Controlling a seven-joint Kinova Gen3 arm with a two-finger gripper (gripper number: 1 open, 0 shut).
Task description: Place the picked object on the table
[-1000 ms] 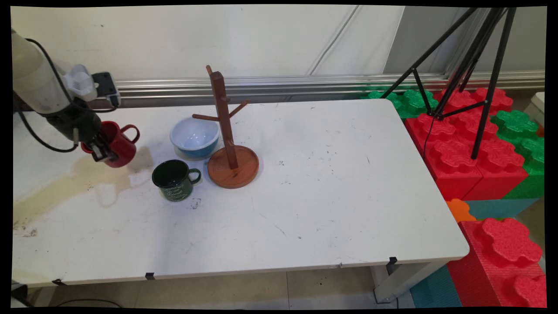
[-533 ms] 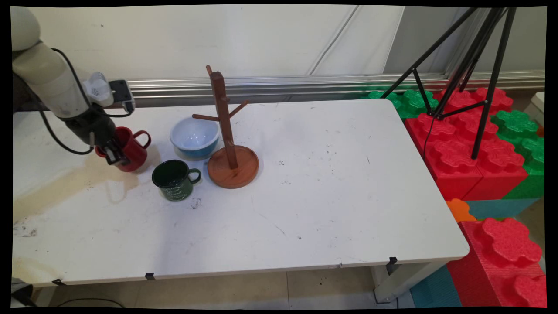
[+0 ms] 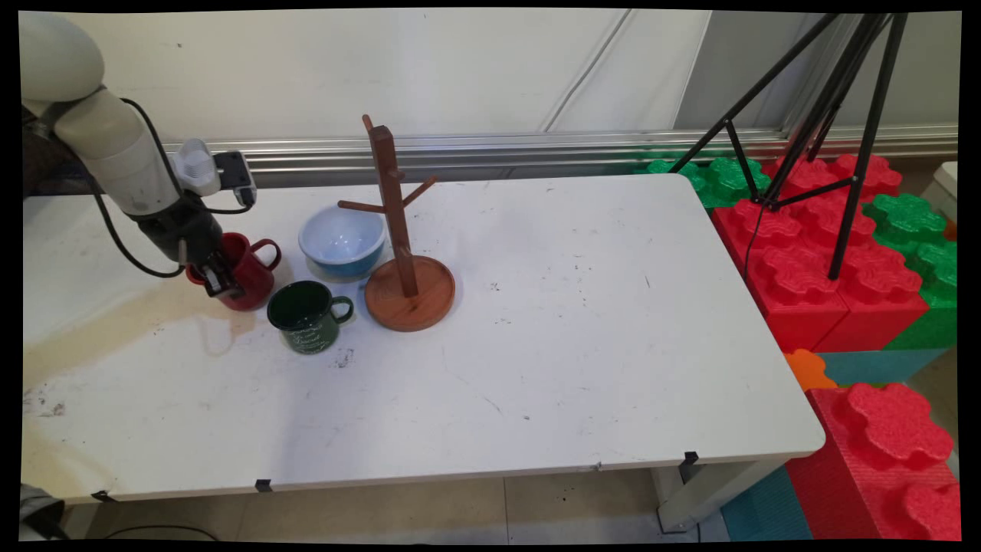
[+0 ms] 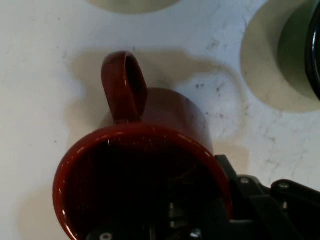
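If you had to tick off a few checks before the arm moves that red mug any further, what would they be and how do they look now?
1. Grip on the glossy red ceramic mug: ok; the black two-finger gripper is clamped on its rim, one finger inside, one outside.
2. Mug lifted off the white table: cannot tell; it sits low and tilted.
3. Gap to the dark green enamel mug: not ok; they are nearly touching in the main view.
4. Gap to the white bowl with a blue outside: ok, apart but close.
5. Wooden mug tree on a round base: ok; upright, pegs bare.
6. Red mug's handle: ok; free, pointing away from the gripper.
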